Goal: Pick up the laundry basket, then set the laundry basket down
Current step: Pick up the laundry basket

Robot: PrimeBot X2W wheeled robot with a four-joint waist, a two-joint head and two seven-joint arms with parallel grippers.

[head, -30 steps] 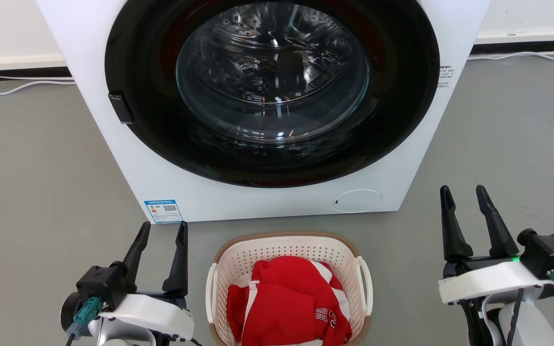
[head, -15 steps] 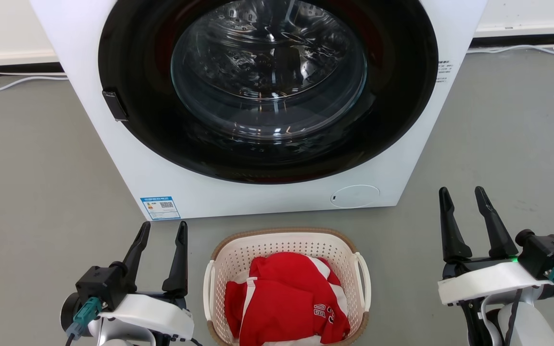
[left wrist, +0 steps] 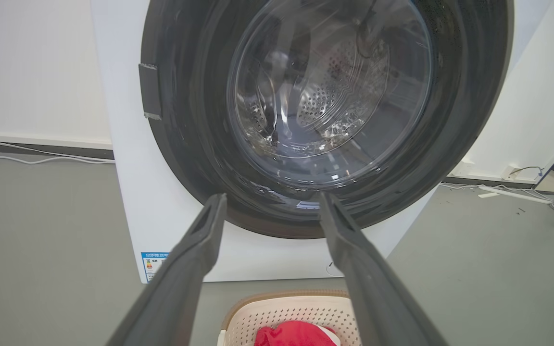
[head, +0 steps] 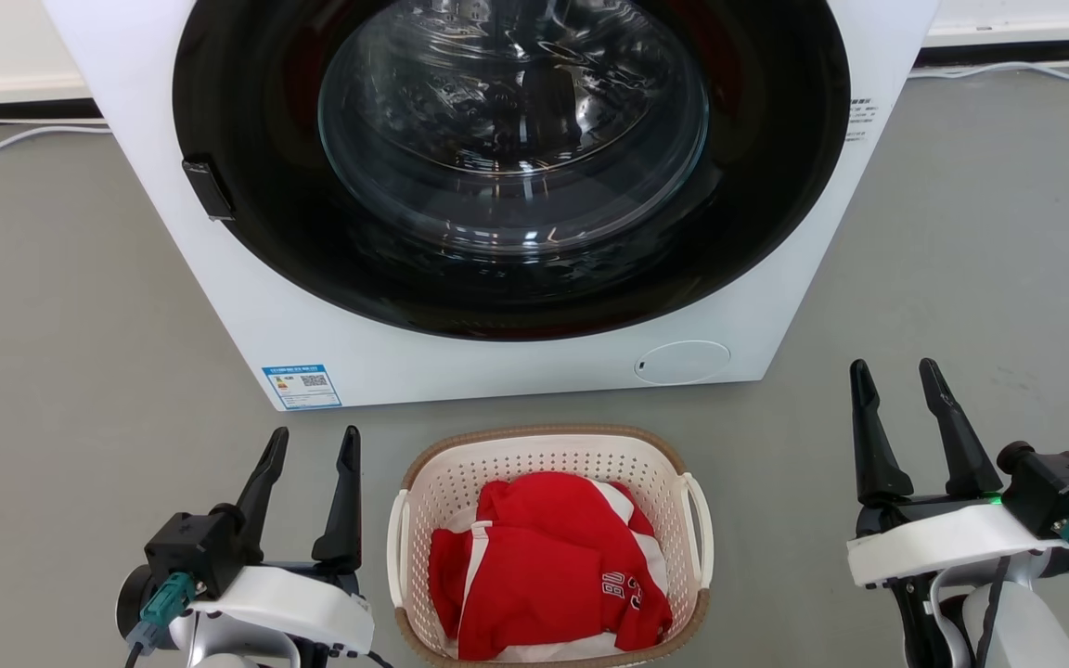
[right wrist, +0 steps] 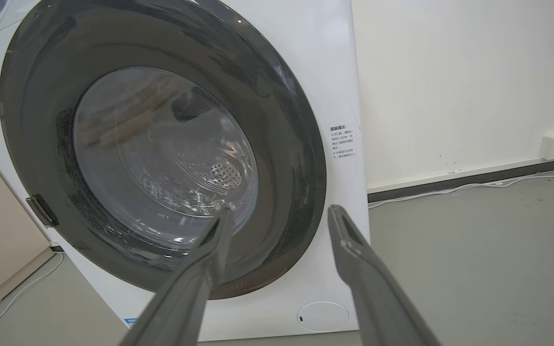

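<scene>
Shows the laundry basket bottom centre, handles toward frame left and right, long axis unclear, on grey floor before washing machine. Flanks it with left gripper and right gripper, both spread, empty.

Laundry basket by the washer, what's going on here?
The laundry basket sits on the grey floor before the closed washing machine, with red clothing inside. Nothing is handling it yet: the left gripper and the right gripper hover open on either side of it, both apart from its handles.
</scene>
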